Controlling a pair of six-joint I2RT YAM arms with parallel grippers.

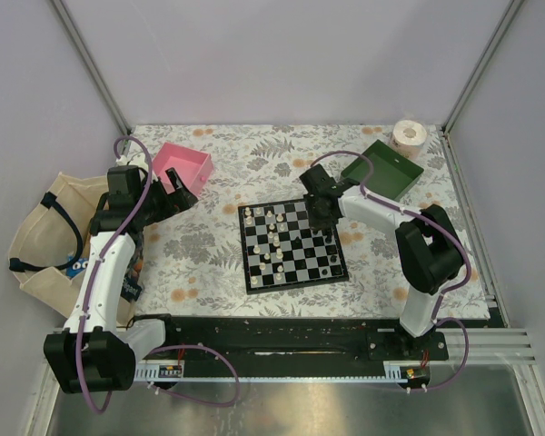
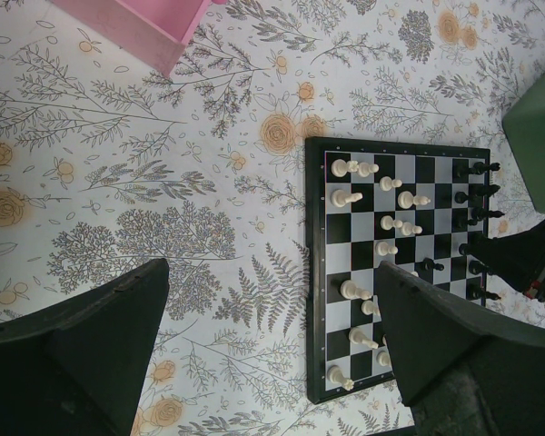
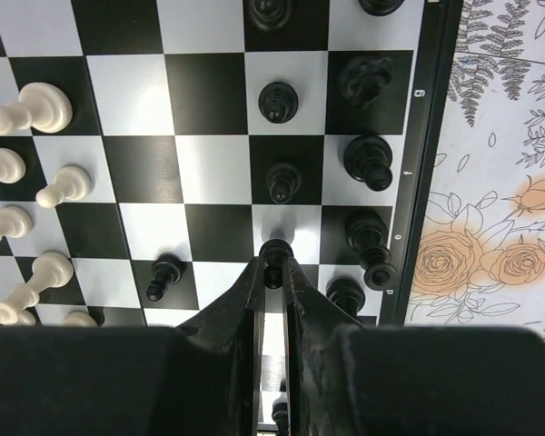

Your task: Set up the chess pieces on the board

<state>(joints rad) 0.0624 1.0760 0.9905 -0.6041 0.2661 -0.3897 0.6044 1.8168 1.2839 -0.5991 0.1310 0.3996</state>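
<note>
Clamping the right fingers (image 3: 241, 304) on a black pawn (image 3: 274, 254) standing in the pawn row by the border of the board (image 3: 433, 136); best held vertical, clear of neighbouring black pieces (image 3: 368, 159). Holding the left fingers (image 2: 100, 336) apart above the bench (image 2: 163, 182).

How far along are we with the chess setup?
Done: black pieces line the board's edge, several pawns standing before them. In hand: the right tool is pinched on a black pawn in that pawn row. Remaining: one stray black pawn, and the white pieces scattered over their own side, unsorted. The left tool hangs open, off the board.
</note>
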